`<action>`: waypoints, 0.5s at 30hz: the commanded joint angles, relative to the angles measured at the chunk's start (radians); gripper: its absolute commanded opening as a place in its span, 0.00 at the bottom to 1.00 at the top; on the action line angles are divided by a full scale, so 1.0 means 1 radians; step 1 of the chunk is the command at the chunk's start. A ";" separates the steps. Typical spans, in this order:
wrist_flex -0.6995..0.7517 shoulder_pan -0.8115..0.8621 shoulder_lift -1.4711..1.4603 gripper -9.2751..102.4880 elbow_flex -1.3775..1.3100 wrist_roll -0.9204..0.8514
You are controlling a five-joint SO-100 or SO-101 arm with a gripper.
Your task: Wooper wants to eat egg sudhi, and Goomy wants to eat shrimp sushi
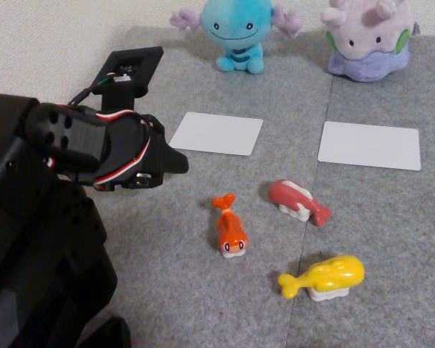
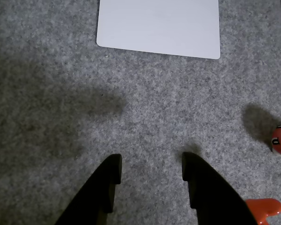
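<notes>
- In the wrist view the gripper (image 2: 151,168) hangs over bare grey carpet (image 2: 61,117), jaws parted, nothing between them.
- Fixed view: the shrimp sushi (image 1: 230,230) lies at the gripper's four o'clock; the egg sudhi (image 1: 328,278) lies further, same bearing.
- Wooper (image 1: 236,30) sits at one o'clock, Goomy (image 1: 367,40) at two.

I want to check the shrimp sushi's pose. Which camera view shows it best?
The fixed view: the whole shrimp sushi lies clear on the grey mat. The wrist view catches just its forked tail at the bottom edge.
</notes>
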 commanded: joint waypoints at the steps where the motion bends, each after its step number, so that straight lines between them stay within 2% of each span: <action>1: -0.015 0.011 0.008 0.22 0.008 -0.009; 15: -0.015 0.002 0.008 0.23 0.008 -0.012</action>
